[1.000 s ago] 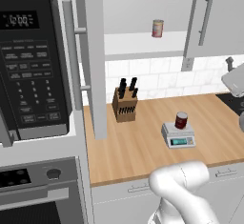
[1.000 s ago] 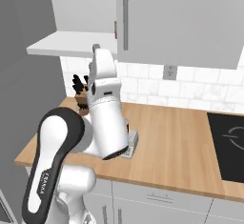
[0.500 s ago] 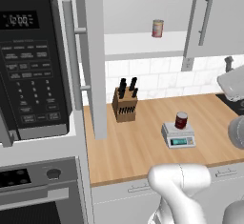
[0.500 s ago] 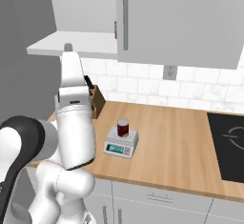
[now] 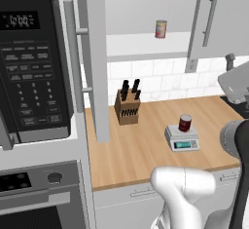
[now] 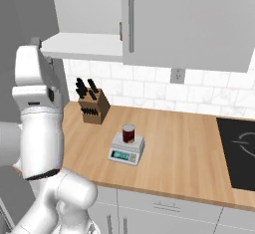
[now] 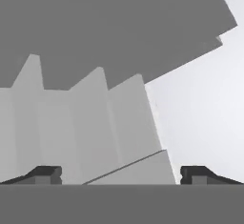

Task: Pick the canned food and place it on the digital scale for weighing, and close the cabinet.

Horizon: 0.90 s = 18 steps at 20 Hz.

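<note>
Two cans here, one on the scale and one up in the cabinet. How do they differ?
The can on the scale is plain dark red with a light grey top; the cabinet can has a red and yellowish label. The first stands on the scale on the counter; the second sits on the white shelf of the open cabinet. Both are small, upright cylinders.

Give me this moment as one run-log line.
can: on scale, upright | cabinet: door open, second can on shelf | fingers: apart, empty | left to do: close cabinet
</note>
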Available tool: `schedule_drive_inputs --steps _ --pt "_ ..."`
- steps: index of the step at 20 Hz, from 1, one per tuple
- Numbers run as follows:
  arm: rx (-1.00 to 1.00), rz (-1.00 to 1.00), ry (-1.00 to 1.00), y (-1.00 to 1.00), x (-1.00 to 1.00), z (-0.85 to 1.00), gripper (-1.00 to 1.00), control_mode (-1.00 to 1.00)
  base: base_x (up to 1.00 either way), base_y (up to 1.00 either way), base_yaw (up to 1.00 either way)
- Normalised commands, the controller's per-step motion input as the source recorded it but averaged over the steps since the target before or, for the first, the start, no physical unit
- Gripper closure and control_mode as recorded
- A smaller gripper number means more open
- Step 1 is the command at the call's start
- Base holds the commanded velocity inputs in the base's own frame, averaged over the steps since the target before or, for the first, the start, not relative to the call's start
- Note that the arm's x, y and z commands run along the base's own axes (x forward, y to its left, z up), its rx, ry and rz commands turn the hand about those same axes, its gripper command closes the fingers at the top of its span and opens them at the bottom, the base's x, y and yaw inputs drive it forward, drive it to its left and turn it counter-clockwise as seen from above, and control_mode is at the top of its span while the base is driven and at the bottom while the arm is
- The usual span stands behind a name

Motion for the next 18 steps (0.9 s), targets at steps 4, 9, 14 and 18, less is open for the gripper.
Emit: schedule_drive_inputs --steps 4,9,14,18 --pt "0.0 -0.16 -0.03 0.8 -1.0 -0.29 -1.0 -1.0 0.0 0.0 0.0" --pt "0.0 -0.01 0.01 0.48 -1.0 0.0 -1.0 -1.0 0.0 0.0 0.0" --pt "0.0 0.04 0.14 0.9 -1.0 -0.05 -1.0 -1.0 0.0 0.0 0.0" --pt "-0.01 0.19 0.11 1.0 -1.0 -0.68 -1.0 -1.0 0.0 0.0 0.0"
